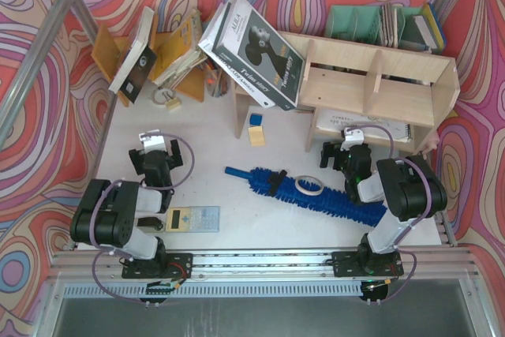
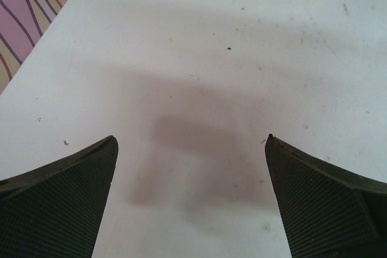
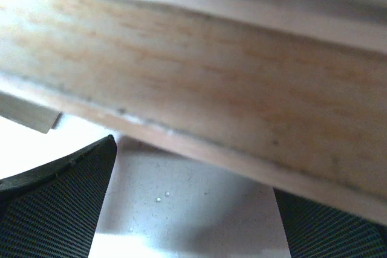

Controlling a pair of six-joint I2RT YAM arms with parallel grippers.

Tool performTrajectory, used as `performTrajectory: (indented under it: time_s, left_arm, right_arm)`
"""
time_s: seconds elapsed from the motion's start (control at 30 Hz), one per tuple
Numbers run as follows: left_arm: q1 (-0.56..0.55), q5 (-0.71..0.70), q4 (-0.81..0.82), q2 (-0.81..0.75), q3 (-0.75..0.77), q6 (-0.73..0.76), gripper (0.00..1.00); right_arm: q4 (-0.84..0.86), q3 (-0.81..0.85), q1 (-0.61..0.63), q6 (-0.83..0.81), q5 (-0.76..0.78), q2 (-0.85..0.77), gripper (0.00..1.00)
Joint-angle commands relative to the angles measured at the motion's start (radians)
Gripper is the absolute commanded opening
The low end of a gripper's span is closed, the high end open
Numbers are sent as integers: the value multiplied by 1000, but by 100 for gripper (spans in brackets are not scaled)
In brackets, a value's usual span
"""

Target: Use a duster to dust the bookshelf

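Two arms crouch folded at the near edge of the tabletop (image 1: 260, 222). The left gripper (image 1: 155, 140) hangs over bare tabletop, fingers (image 2: 60, 203) wide apart, holding nothing. Between the arms the duster (image 1: 335, 201) lies flat, handle pointing left. Farther back, the right gripper (image 1: 353, 132), equally spread and empty, noses close to the bookshelf's (image 1: 379, 84) lower wooden edge.

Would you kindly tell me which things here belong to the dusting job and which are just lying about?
For the job: duster, bookshelf.
Just lying about: calculator, tape roll, green file organizer, orange book rack, yellow block.
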Motion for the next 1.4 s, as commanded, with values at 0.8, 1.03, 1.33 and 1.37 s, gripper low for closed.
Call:
performTrajectory:
  time_s: [0.8,1.03,1.33,1.37]
  left_arm:
    - [-195,-205,-177,-414,-42,26,98]
    - [-201,-199,-237,-495,-46,-16,98]
    - [-255,-158,-348,-594,-13,-89,98]
    - [-267,-152,-353,-606,-14,-101,98]
  right_arm:
    - [-231,-68,4,-54,-216,-383,99]
    - [-201,-105,6,-38,-227,-430,99]
    - [-203,-128,8,-23,-251,-482,99]
    - [-206,-130,9,-24,-251,-490,99]
